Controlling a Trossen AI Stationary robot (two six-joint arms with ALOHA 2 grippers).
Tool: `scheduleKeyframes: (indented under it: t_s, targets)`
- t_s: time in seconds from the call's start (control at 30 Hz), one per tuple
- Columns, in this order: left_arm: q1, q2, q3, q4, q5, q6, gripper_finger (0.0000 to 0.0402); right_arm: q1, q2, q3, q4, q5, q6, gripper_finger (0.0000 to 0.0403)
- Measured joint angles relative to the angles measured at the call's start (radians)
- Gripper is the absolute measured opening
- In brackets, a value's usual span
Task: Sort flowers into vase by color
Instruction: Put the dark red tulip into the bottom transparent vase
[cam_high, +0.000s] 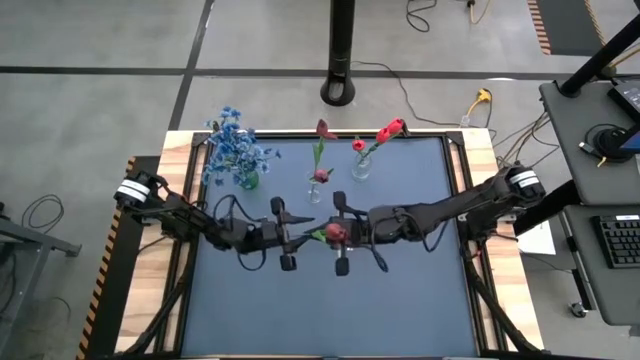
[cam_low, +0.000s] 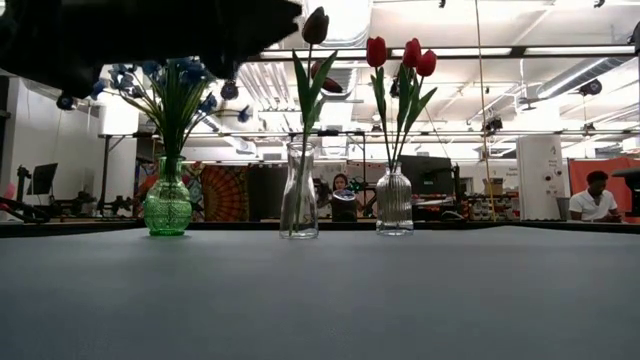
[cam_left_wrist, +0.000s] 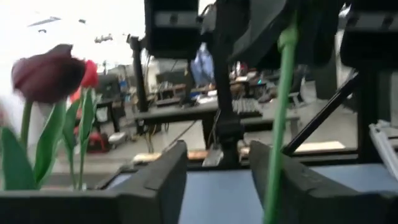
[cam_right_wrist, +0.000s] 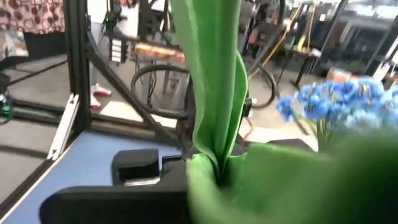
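Observation:
A red tulip (cam_high: 335, 233) with green leaves hangs in the air above the table's middle, between my two grippers. My right gripper (cam_high: 341, 235) reaches in from the right and is shut on it. In the right wrist view the tulip's leaves (cam_right_wrist: 217, 93) fill the picture and hide the fingers. My left gripper (cam_high: 286, 236) faces it from the left and is open (cam_left_wrist: 217, 180). The tulip's stem (cam_left_wrist: 278, 137) hangs down right beside one left finger (cam_left_wrist: 298, 186). The low view shows neither my right gripper's fingers nor this tulip. My right gripper holds the red tulip high on its stem (cam_left_wrist: 287, 37), near the bud, coming in level from the table's right. The leaves hide the place of contact in its own view. The tulip is lifted clear and upright, its stem hanging below the fingers. My left gripper: whether its finger touches the stem, I cannot tell.
Three vases stand in a row toward the far edge. A green vase (cam_low: 167, 205) of blue flowers (cam_high: 235, 150) is on the left. A clear vase (cam_low: 299, 190) with a dark tulip is in the middle. A ribbed clear vase (cam_low: 394, 200) with red tulips (cam_high: 390, 128) is on the right. People sit in the room beyond.

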Motion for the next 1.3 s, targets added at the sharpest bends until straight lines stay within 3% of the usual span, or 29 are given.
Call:
scheduleKeyframes:
  t_s: [0.3, 0.7, 1.03, 1.3]
  targets:
    - [0.000, -0.001, 0.000, -0.195, -0.024, -0.133, 0.0221, 0.000, -0.131, 0.073, -0.417, 0.028, 0.120, 0.0013]
    - [-0.003, -0.001, 0.000, -0.454, -0.018, -0.312, 0.0228, 0.000, -0.188, 0.266, -0.859, 0.038, 0.233, 0.0013]
    - [-0.013, -0.001, -0.001, -0.739, -0.009, -0.495, 0.0228, -0.046, -0.182, 0.416, -0.924, 0.052, 0.270, 0.0013]
    - [-0.017, -0.001, -0.022, -0.761, -0.010, -0.501, 0.0228, -0.140, -0.176, 0.466, -0.921, 0.051, 0.269, 0.0013]
